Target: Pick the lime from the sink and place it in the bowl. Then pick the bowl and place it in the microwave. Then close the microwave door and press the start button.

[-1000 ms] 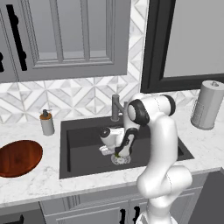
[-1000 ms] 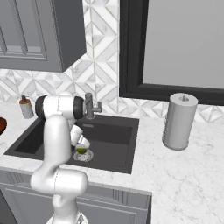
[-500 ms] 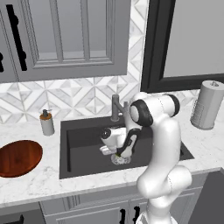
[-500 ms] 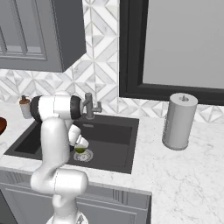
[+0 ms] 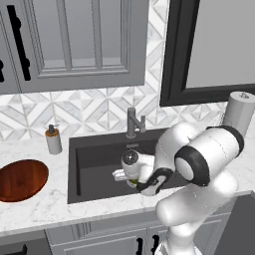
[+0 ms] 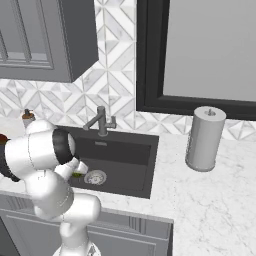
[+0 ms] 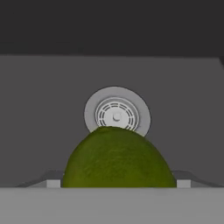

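Here, in the left base view, the white arm folds down into the large rectangular dark charcoal sink (image 5: 94, 164), and the gripper (image 5: 133, 182) sits low in the basin at about 5 o'clock from the grey metal faucet (image 5: 133, 122). A sliver of the small round yellow-green lime (image 5: 131, 182) shows just under the hand. The wide shallow reddish-brown wooden bowl (image 5: 21, 179) rests on the white marble tabletop (image 5: 40, 209) at 9 o'clock of the sink, with a small soap dispenser (image 5: 53, 139) behind it at 1 o'clock.

In the right base view, the lime (image 6: 77, 175) peeks out beside the arm, just at 9 o'clock of the round metal drain (image 6: 95, 176). A grey paper towel roll (image 6: 205, 138) stands on the tabletop at 3 o'clock of the sink (image 6: 125, 160).

In the hand view, the lime (image 7: 118, 159) sits close before the camera at 6 o'clock of the drain (image 7: 117, 114), between the finger tips (image 7: 53, 183); whether they are clamped on it or merely straddling it cannot be told.
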Controlling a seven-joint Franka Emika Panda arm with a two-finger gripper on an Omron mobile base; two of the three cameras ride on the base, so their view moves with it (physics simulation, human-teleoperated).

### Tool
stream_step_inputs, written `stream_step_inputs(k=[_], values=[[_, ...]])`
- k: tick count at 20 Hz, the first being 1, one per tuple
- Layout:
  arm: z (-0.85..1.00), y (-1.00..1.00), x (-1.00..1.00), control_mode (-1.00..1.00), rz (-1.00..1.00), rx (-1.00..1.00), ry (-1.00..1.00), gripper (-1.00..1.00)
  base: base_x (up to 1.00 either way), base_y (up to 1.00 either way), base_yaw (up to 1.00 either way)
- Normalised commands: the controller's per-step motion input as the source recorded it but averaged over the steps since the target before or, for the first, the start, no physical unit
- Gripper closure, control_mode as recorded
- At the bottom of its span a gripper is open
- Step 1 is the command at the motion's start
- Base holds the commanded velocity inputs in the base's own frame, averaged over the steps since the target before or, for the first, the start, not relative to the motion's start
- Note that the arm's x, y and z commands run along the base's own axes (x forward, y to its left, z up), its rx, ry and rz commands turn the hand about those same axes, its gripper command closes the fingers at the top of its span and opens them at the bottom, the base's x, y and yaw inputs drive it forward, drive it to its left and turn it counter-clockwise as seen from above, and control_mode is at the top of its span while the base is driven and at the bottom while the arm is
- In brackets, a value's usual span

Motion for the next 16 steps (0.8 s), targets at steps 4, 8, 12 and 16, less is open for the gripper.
stream_step_inputs(k=[4, 8, 12, 16], values=[[1.0, 0.47, -0.47, -1.0, 0.06, 0.12, 0.0, 1.0, 0.0, 0.0, 0.0], [1.0, 0.53, -0.36, -1.0, 0.05, 0.07, 0.0, 1.0, 0.0, 0.0, 0.0], [1.0, 0.57, -0.33, -1.0, 0.06, 0.06, 0.0, 1.0, 0.0, 0.0, 0.0], [1.0, 0.66, -0.3, -1.0, 0.08, 0.07, 0.05, 1.0, 0.0, 0.0, 0.0]])
